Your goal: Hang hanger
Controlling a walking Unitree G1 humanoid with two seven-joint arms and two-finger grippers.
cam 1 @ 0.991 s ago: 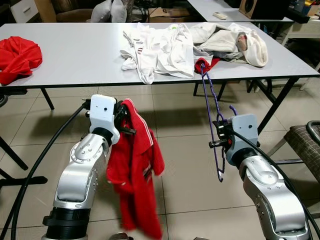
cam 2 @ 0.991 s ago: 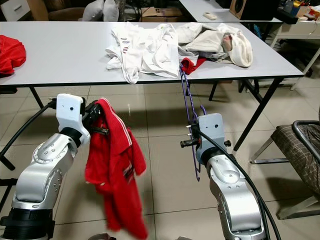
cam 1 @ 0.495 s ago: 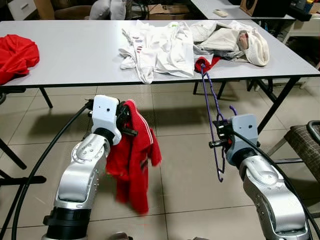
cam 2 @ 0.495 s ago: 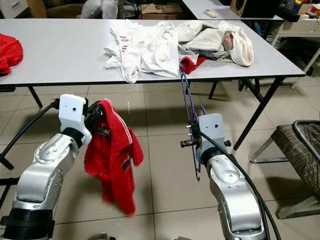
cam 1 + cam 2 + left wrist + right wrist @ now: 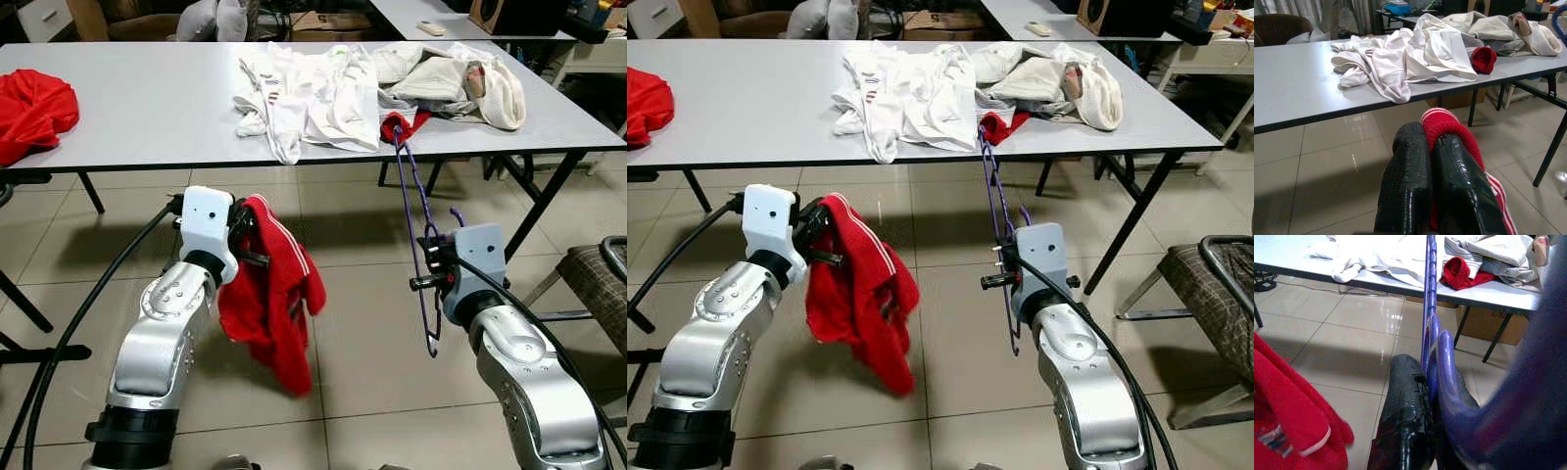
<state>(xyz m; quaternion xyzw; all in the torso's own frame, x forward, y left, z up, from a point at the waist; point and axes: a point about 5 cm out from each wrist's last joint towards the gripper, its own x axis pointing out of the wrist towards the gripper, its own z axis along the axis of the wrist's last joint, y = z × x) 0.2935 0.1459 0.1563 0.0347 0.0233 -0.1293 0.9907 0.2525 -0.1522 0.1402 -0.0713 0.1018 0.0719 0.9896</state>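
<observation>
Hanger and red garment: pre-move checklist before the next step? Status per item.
1. Right claw shut on the purple hanger: ok, the wrist view shows the fingers clamped on the wire.
2. Left claw shut on the red garment: ok, fabric pinched between the fingers.
3. Garment off the floor: ok, it hangs in the air from the left claw.
4. Garment and hanger apart: ok, open floor shows between them.
5. Hanger clear of the table: cannot tell, its upper end overlaps the table edge by the small red cloth.
6. A rail or hook to hang it on: cannot tell.
</observation>
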